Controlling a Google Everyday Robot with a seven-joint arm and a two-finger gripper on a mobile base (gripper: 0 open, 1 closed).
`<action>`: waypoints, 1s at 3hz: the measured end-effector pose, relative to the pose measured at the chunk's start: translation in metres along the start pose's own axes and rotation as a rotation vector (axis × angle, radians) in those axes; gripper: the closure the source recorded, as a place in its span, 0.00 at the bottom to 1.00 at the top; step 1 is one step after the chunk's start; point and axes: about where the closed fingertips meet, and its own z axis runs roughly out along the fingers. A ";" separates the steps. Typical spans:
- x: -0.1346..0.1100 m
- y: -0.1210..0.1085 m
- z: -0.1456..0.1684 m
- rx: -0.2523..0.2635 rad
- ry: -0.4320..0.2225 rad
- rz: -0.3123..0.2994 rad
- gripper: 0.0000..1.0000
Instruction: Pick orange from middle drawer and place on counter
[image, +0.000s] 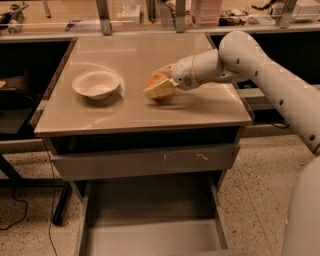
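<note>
The orange (155, 80) is at the middle of the beige counter (125, 50), low on or just above its surface. My gripper (161, 80) reaches in from the right and is opening around the orange, with one pale finger above it and one in front of it. The middle drawer (150, 220) is pulled out below the counter, and its flat grey floor is bare.
A white bowl (96, 83) stands on the counter to the left of the orange. A grey drawer front with pale scratch marks (145, 161) is closed above the open drawer. Benches with clutter run along the back. My white arm (270, 75) crosses the counter's right edge.
</note>
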 end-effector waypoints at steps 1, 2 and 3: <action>0.000 0.000 0.000 0.000 0.000 0.000 0.00; 0.000 0.000 0.000 0.000 0.000 0.000 0.00; -0.027 -0.001 -0.020 0.074 0.022 -0.057 0.00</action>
